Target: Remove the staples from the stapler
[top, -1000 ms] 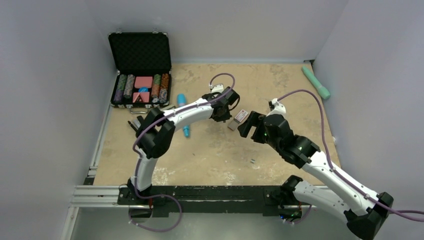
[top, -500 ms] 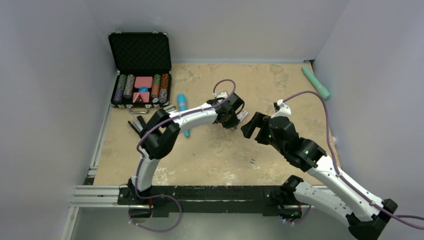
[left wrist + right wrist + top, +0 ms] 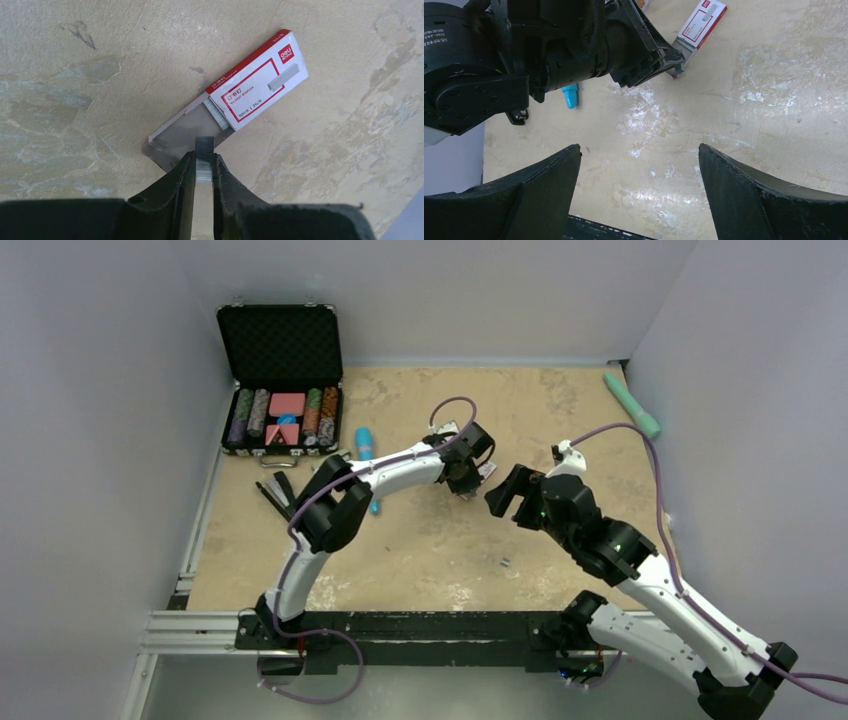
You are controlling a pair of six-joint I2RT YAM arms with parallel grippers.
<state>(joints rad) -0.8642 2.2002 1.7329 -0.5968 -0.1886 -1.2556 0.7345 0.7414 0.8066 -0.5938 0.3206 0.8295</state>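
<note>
An open chip case (image 3: pixel 280 340) sits far left; a green handle (image 3: pixel 632 405) lies far right.

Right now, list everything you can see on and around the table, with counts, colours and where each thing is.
staple strip: one, silver, pinched in the left gripper above the box's tray
staple box: one, red and white, mid-table, grey tray slid out
stapler: one, black, seemingly open, left edge below the case
case: one, black, open, far left corner, holding chip stacks and pink pieces
tube: one, blue, right of the case, partly under the left arm
handle-like tool: one, green, far right corner
small bit: one, grey, near middle, too small to identify
table: one, tan
left gripper: shut on the strip
right gripper: open, empty, beside the box
</note>
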